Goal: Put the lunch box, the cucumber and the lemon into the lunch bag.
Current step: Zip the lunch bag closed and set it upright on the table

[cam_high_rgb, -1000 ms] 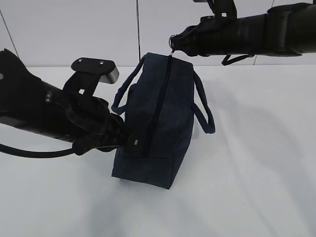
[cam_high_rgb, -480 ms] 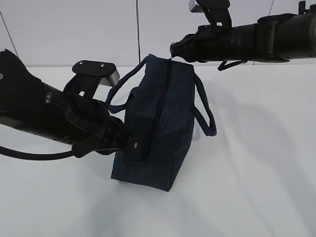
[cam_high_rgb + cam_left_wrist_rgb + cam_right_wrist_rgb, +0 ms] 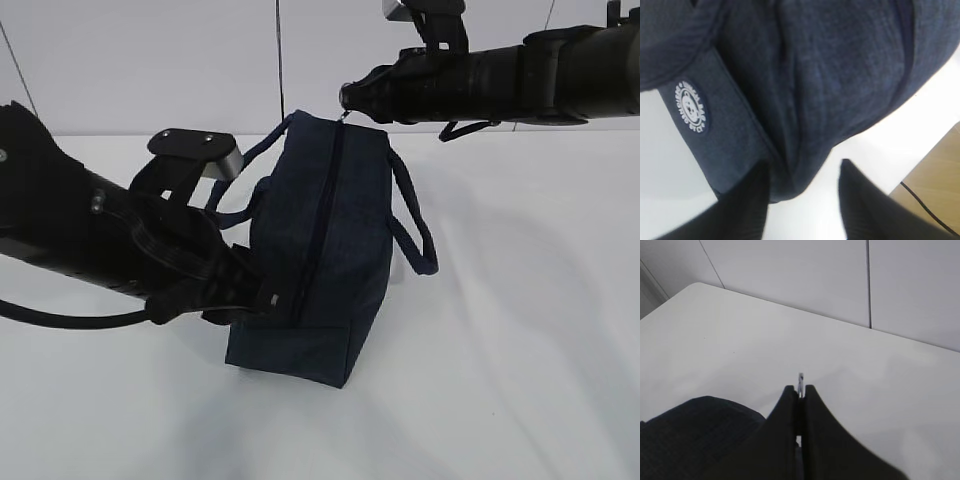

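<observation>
Jaws first: we see the right gripper (image 3: pixel 799 390) clenched on the metal zipper pull (image 3: pixel 800 379) at the far end of the lunch bag (image 3: pixel 320 250). Our left gripper (image 3: pixel 802 190) stands parted around the bag's near end, fabric between the fingers (image 3: pixel 747 200). The bag sits zipped on the white table (image 3: pixel 520 330).

Non-task surroundings. White desk (image 3: pixel 520 330), matte and smooth, extending beneath and beyond both pincers; soft grey shadows fall across it below each pincer. Pale panelled wall (image 3: pixel 150 60) behind the desk, beyond the right pincer, divided by thin dark vertical seams. In the left wrist view, a strip of light wood floor (image 3: pixel 935 175) with a thin dark cable (image 3: pixel 925 210) lies past the desk edge, right of the left pincer.
</observation>
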Robot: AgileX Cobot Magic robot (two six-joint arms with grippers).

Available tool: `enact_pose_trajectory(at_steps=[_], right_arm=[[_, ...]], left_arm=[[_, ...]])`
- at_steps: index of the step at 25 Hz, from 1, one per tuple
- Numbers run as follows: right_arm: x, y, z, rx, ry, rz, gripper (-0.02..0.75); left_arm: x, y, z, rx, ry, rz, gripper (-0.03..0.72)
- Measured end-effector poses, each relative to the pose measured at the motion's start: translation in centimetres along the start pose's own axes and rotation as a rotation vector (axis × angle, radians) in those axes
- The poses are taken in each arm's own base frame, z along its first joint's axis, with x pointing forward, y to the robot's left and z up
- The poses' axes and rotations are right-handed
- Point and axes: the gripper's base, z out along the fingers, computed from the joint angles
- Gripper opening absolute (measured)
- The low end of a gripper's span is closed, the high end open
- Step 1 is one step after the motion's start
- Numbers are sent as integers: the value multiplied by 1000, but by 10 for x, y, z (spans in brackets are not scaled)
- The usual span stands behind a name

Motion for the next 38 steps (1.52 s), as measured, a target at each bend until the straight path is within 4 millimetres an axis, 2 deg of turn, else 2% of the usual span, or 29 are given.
enact_pose_trajectory(at_steps=[2,3,6,12,14,17,21,24,30,38], right_arm=[[0,0,0,-3,-1,4,7],[0,0,0,-5,-1,6,7],[0,2,0,-19,-4,7,7],[0,2,0,-23,-5,11,7],[0,2,0,-24,-5,11,7],[-1,2,0,-25,-5,11,7],[-1,2,0,-25,-5,11,7],[-1,2,0,-25,-5,12,7],[-1,2,0,-28,-6,22,7],[-1,2,0,-28,-6,26,7]], left_arm=[[0,1,0,0,1,-3,369],[0,2,-1,-1,4,-9,393],[-4,9,-13,-1,-4,-30,414],[-18,33,-66,-21,-56,-65,413],[-31,43,-86,-44,-71,-65,413],[-61,51,-119,-86,-92,-34,412],[-99,53,-139,-92,-34,-2,410],[-128,53,-134,-46,38,2,410],[-160,63,-94,63,129,-44,409],[-157,51,-48,115,224,-32,409]])
